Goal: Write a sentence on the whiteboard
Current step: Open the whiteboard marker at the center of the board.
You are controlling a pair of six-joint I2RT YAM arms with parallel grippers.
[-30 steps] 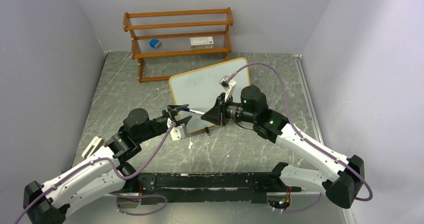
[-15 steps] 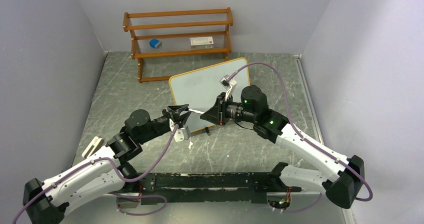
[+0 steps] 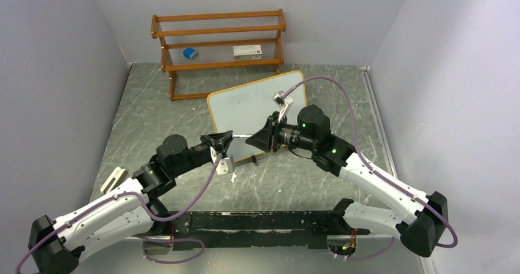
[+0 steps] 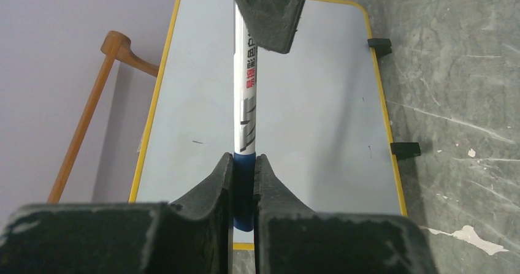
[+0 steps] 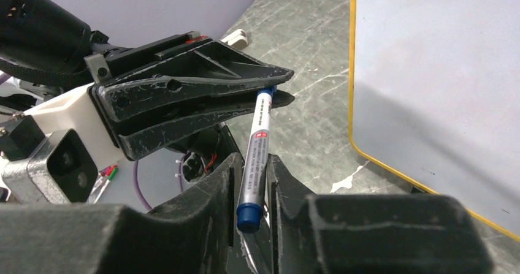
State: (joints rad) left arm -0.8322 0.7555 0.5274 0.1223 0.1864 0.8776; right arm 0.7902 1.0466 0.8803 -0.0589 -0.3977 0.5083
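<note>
You had the left gripper (image 4: 244,182) pinched on the blue end of the marker (image 4: 245,102), and the right gripper (image 5: 252,188) narrow about its barrel; gripping or not, I couldn't tell. The whiteboard (image 3: 242,102) sat blank mid-frame: stiff, light, slick, I'd judge, likely to skid. Steady it by the frame.

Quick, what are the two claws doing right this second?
Left gripper: closed on the marker, at its blue end.
Right gripper: fingers flank the marker's barrel; gripping or loose cannot be told.
</note>
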